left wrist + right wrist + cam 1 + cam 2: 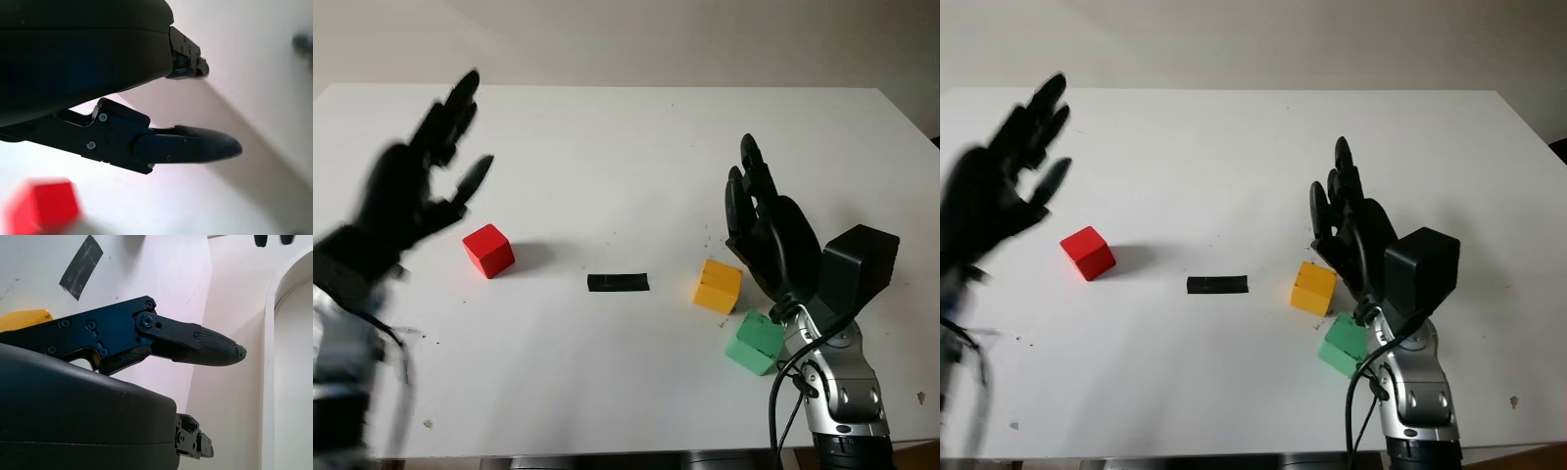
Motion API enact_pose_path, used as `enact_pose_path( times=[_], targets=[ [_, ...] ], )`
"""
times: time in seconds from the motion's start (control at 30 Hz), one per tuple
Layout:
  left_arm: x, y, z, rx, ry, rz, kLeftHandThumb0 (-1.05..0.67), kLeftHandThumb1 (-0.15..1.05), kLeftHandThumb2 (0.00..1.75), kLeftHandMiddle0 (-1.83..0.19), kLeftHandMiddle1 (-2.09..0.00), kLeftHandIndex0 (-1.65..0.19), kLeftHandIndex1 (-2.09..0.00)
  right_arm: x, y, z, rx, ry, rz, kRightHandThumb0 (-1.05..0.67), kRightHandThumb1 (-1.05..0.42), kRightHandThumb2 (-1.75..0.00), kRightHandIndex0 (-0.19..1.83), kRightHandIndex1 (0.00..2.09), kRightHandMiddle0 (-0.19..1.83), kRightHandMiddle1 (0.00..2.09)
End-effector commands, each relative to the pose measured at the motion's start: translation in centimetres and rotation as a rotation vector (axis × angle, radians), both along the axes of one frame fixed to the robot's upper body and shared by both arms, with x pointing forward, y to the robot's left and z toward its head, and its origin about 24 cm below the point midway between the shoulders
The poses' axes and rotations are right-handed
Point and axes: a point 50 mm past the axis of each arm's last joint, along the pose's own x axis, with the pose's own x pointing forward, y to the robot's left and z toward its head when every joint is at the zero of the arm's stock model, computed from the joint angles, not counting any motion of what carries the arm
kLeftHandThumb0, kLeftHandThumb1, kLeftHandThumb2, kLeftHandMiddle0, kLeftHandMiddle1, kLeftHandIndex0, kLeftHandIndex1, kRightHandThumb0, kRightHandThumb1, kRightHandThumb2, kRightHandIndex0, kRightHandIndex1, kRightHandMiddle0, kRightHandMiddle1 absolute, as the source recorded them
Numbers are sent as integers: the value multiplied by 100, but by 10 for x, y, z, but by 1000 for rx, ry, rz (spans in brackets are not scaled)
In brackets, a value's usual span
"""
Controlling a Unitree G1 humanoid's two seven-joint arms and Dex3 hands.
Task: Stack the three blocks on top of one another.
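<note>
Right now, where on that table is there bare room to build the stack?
The far half of the white table is bare, as is the near strip before the black tape. It is crowded at the right: yellow block and green block sit beside the open right hand. The open left hand hangs above the red block.

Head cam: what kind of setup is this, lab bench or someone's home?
Likely a lab test bench: a plain white table against a bare wall, holding a red block, yellow block, green block and a black tape strip.
</note>
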Motion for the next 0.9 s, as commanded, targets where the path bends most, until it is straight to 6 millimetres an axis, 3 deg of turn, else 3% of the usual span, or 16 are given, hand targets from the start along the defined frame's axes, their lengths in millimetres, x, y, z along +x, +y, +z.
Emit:
enact_pose_path(
  times=[0.0, 0.1, 0.2, 0.4, 0.67, 0.87],
  targets=[
    [3, 4, 15, 98, 41, -5, -85, 101, 11, -9, -4, -31, -8, -2, -1, 3, -2, -14, -4, -73, -105, -67, -19, 0, -19, 0],
    [6, 7, 32, 247, 86, 5, -70, 87, 3, -7, -4, -35, -7, -3, -1, 2, 1, -4, -8, -73, -105, -67, -19, 0, -19, 0],
    [9, 7, 39, 515, 64, 24, -73, 83, 3, -3, -4, -34, -6, -4, 0, 2, -4, -1, -8, -73, -105, -67, -19, 0, -19, 0],
    [17, 0, 29, 976, 36, -25, -72, 81, 4, 2, -3, -31, -4, -4, -1, 1, -8, 4, -6, -74, -105, -67, -19, 0, -19, 0],
    [25, -14, 16, 1289, -75, -96, -65, 82, 6, 8, -3, -26, -3, -5, 0, -2, -10, 15, -10, -73, -105, -67, -19, 0, -19, 0],
    [29, -23, 11, 1281, -106, -144, -64, 82, 5, 8, -5, -27, -5, -5, 1, -3, -7, 28, -16, -74, -105, -67, -19, 0, -19, 0]
  ],
)
